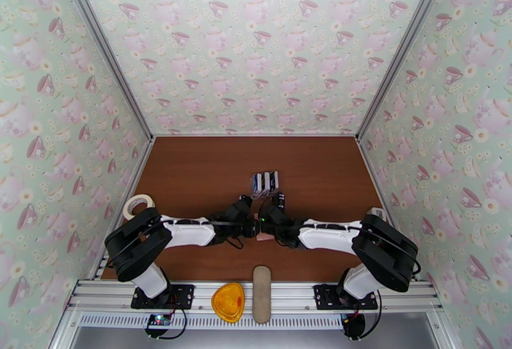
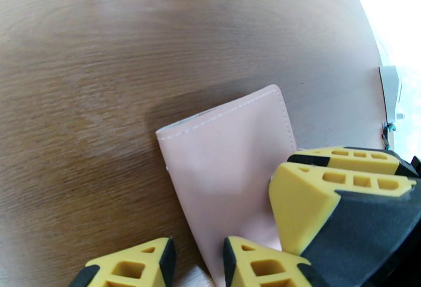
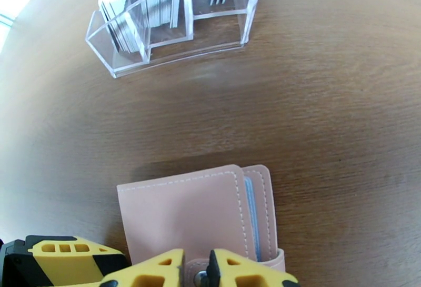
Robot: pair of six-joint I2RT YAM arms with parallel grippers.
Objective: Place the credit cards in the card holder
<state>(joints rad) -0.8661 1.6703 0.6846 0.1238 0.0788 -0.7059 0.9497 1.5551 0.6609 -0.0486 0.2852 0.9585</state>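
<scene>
At the bottom of the right wrist view, the right pincer (image 3: 196,269) is set narrowly about the snap tab (image 3: 202,277) of the closed card holder (image 3: 194,214), probably to unfasten it. The left pincer (image 2: 196,264) is open about the holder's edge, probably to steady it on the bench (image 2: 79,125). Farther off, at upper left, the credit cards (image 3: 152,3) are kept upright in a clear rack (image 3: 173,30).

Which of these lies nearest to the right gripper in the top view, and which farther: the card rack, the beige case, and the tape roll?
From the right gripper:
1. Card rack, just beyond it, mid-table.
2. Beige case, on the near rail; clearly farther than the rack.
3. Tape roll, far left edge.
</scene>
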